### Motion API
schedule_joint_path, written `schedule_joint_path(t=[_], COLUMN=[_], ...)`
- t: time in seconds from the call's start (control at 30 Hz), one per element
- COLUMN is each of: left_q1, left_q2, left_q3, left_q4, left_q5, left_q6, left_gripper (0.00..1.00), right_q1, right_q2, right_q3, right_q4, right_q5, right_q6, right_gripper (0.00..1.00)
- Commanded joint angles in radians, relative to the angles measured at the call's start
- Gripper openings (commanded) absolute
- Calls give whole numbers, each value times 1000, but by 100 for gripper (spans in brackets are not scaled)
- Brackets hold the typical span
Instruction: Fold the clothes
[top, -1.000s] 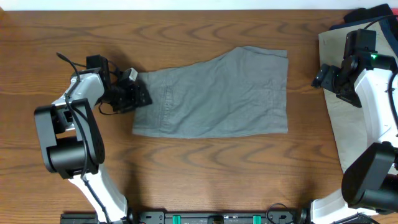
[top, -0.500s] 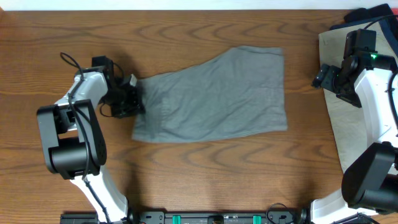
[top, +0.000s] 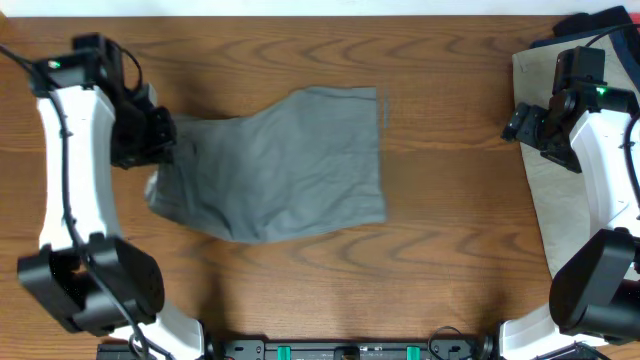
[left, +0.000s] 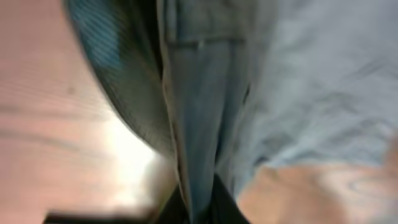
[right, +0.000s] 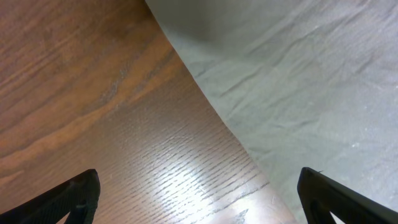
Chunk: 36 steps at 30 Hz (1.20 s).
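Note:
The mid grey shorts lie on the wooden table left of centre, their left end lifted. My left gripper is shut on that left end; the left wrist view shows the grey cloth pinched between its fingers, blurred. My right gripper hovers at the right side of the table, open and empty, its fingertips wide apart over the edge of the beige cloth in the right wrist view. Pale beige shorts lie under the right arm and show in the right wrist view. Dark navy shorts sit at the far right corner.
The table's wood is bare between the grey shorts and the beige pair. The arm bases stand at the front left and front right edges.
My left gripper has pulled the grey shorts to the left and lifted their left end; the cloth has slid well left and bunched narrower. The right arm has not moved.

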Motion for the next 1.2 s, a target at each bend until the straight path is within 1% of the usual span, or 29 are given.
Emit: schedule_joint_path(t=[0.0,0.1,0.2,0.4,0.5,0.6,0.7,0.9,1.0,1.13,1.17], left_q1=[-27,-73,-138,-313,-410,-506,-576,-636,-642,-642,-642], left_q2=[-5,-6,-7,-7,-7,-5,2,22,30,32,32], left_q3=[116,174,198,200,200,200,198,131,85,25,18], left_q4=[-107,-167,-179,-148,-136,-82,-32,64,130,228,237], left_q5=[-63,-70,-70,-71,-129,-156,-156,-152,-112,-19,-12], left_q6=[36,36,36,38,40,35,-6,-18,-18,-18,-18], left_gripper=[6,6,6,6,6,6,6,6,6,7,6], right_q1=[-4,-4,-4,-4,-4,-4,-4,-4,-4,-4,-4], right_q2=[-14,-14,-14,-14,-14,-14,-14,-14,-14,-14,-14], right_q3=[10,10,10,10,10,10,10,10,10,10,10], right_q4=[0,0,0,0,0,0,0,0,0,0,0], right_q5=[13,13,13,13,13,13,13,13,13,13,13], right_q6=[0,0,0,0,0,0,0,0,0,0,0], right_gripper=[99,99,99,99,99,99,99,99,99,99,99])
